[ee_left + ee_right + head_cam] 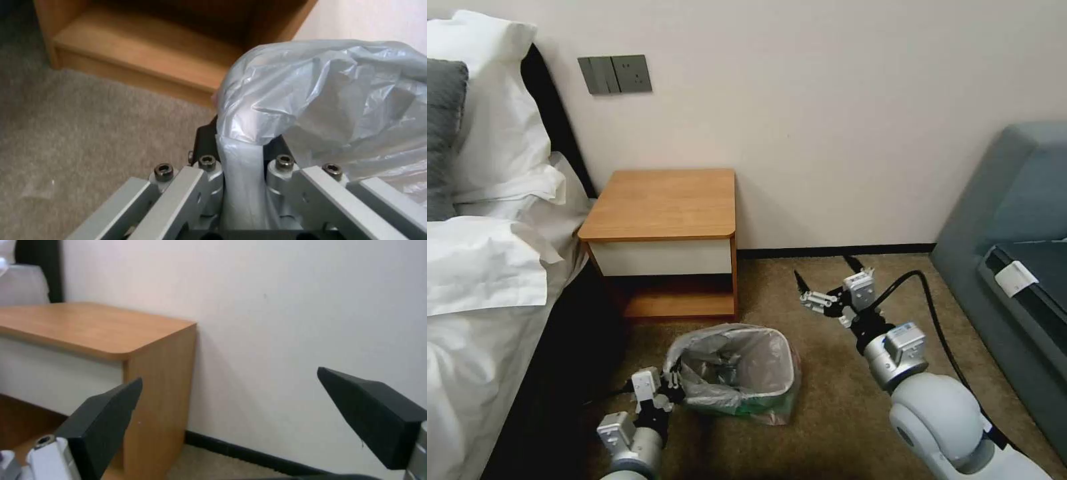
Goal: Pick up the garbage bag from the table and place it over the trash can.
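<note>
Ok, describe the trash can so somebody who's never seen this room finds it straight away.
Find the wooden nightstand beside the bed. On the carpet in front of it stands the small trash can, the one thing there draped in a crinkly grey garbage bag, pinched by the left gripper.

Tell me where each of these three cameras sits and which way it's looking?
Head view: on the head, looking down at the table, trash can and both arms.
Left wrist view: behind the left gripper, which pinches the garbage bag; table shelf beyond.
Right wrist view: behind the open right gripper, facing wall and table.
Shared: all three show the table.
</note>
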